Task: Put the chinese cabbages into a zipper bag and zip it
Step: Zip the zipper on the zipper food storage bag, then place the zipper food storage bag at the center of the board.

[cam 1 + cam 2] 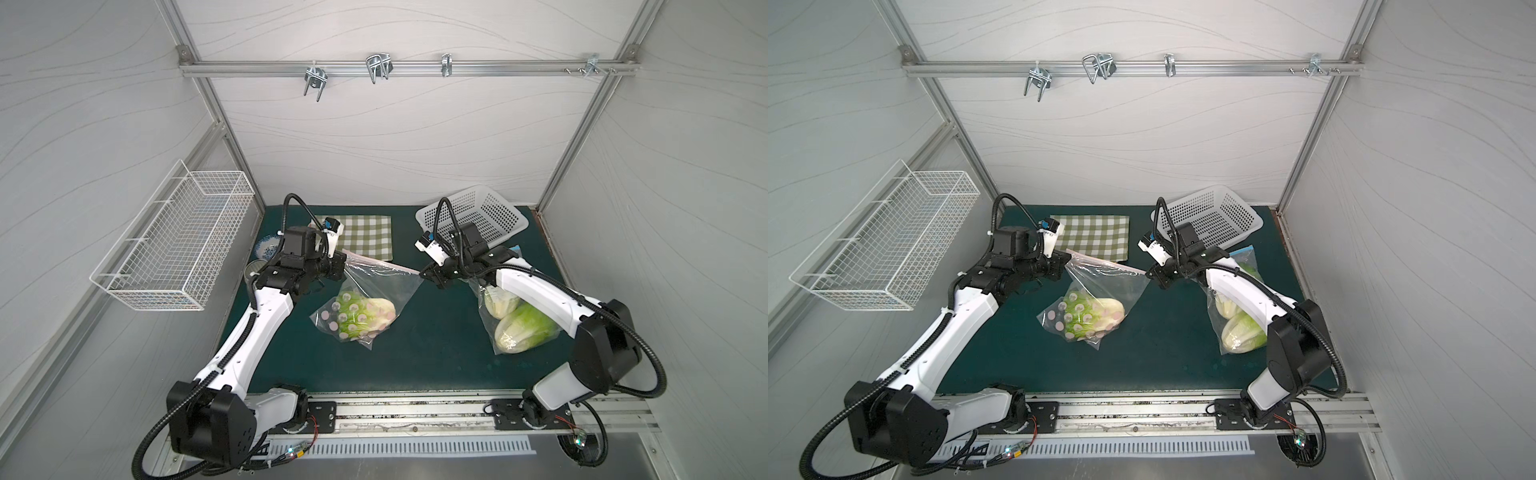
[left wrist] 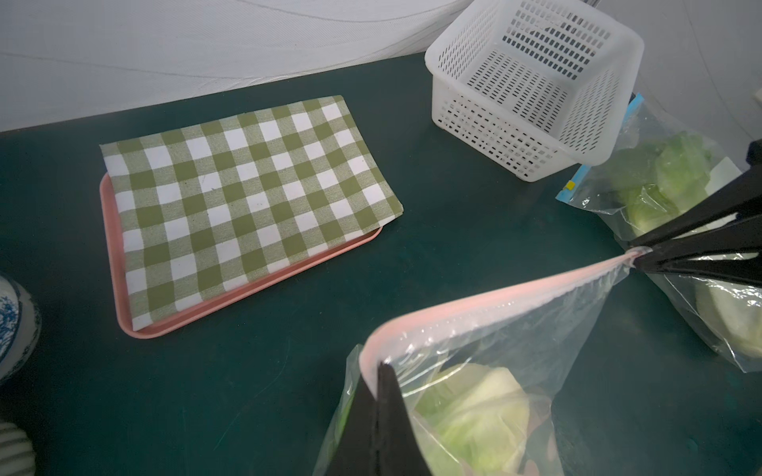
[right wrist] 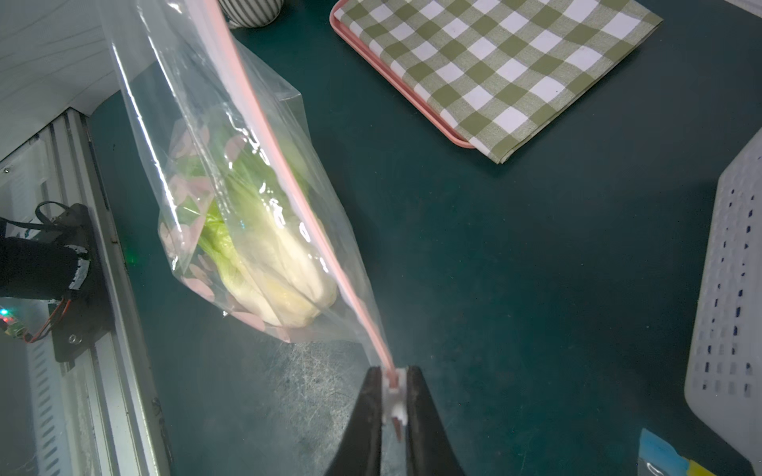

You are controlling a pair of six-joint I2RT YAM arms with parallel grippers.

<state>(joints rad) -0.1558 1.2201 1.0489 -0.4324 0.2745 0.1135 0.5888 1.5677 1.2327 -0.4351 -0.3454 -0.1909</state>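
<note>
The left jaws are shut tight on one end of the pink zip strip (image 2: 495, 301). The right jaws are pinched together on the white slider (image 3: 393, 387) at the strip's other end, with only the slider's width between them. The strip runs taut between the two.

Below the strip hangs a clear bag (image 1: 374, 291) with one cabbage (image 1: 365, 313) inside, leaf end towards the left arm. The bag's bottom seems to rest on the table (image 1: 436, 353), though I cannot be sure.

In both wrist views the strip reads as one flat pink band with no gap. With the slider at the far end, I judge this zip to be run across, or very nearly. I cannot tell whether the part inside the left jaws is sealed.

A second bag (image 1: 515, 328) lies on the table under the right arm and holds two cabbages (image 1: 525, 326). Its blue zip (image 2: 569, 185) is too small to tell shut from open.

All three cabbages are therefore bagged. What seems left is to let go of this bag and set it down, and perhaps to check the blue zip.
</note>
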